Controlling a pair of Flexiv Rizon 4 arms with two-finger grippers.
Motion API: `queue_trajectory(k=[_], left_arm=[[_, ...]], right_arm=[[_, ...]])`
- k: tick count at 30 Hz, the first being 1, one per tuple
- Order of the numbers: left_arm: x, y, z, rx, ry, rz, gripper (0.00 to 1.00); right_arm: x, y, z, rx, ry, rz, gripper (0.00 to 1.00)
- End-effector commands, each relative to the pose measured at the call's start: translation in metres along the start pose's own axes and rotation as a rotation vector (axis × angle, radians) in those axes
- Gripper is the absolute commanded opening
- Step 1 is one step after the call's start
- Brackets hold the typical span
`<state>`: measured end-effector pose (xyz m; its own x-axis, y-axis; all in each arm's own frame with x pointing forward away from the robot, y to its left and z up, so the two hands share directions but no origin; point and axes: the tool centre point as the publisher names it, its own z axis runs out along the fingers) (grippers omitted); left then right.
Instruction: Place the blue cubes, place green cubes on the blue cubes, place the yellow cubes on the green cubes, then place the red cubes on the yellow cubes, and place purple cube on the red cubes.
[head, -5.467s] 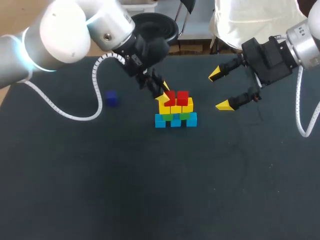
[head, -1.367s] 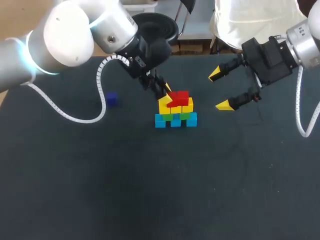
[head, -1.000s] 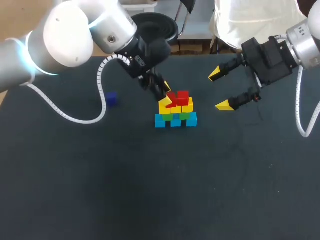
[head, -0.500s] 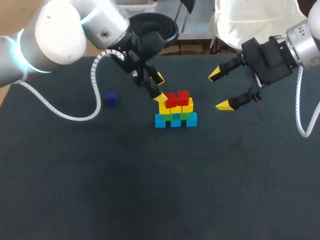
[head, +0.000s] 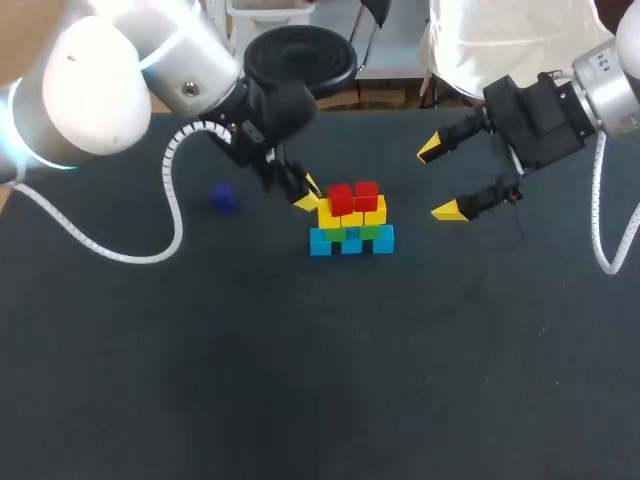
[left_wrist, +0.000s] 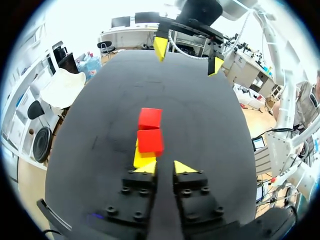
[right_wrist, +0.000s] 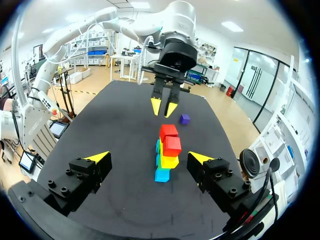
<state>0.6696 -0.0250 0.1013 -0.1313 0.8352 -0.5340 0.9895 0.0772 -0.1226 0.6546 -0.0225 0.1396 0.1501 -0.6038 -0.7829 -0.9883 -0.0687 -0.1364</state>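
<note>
On the table (head: 300, 380), centre: a stepped pile of cubes. Three blue cubes (head: 351, 243) at the base, green cubes (head: 369, 232) on them, yellow cubes (head: 375, 211) above, and two red cubes (head: 340, 199) side by side on top.
Stage (judged): four tiers look done. Only the purple cap is missing.
Purple cube (head: 223, 197): alone on the table, well apart from the pile, on my left arm's side.
Left gripper (head: 307, 194): raised, just beside the pile's left flank a little above the height of the red cubes. Fingers are drawn nearly together with a narrow gap between the tips, and nothing is held. In the left wrist view the red cubes sit just ahead of the tips.
Right gripper (head: 442, 180): raised on the far side of the pile and clear of it. Fingers are spread wide and empty.
Key relation: the purple cube lies away from the pile, to the outside of the left gripper and behind the way its fingers point. Only a sliver of it shows in the left wrist view. In the right wrist view it sits beyond the pile, beside the left gripper.
Nearer arm: the left, clearly — the pile stands between the right gripper and the cube.
Axis: it is a cube, so no long axis. Any pair of opposite faces would serve.
Next move (judged): the left fingers would need to widen and turn off the pile towards the cube.
</note>
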Motion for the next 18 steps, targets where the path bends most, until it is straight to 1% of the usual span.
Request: queue_trajectory(k=[1,18], left_arm=[[-0.0037,-0.0003,0.0063,0.004,0.007,0.003,0.0],[-0.0099,0.0058,0.014,0.014,0.015,-0.002,0.0]], right_arm=[[0.0004,-0.0002,0.0002,0.0,-0.002,-0.001,1.0],[0.0004,-0.0002,0.0002,0.0,-0.002,-0.001,1.0]])
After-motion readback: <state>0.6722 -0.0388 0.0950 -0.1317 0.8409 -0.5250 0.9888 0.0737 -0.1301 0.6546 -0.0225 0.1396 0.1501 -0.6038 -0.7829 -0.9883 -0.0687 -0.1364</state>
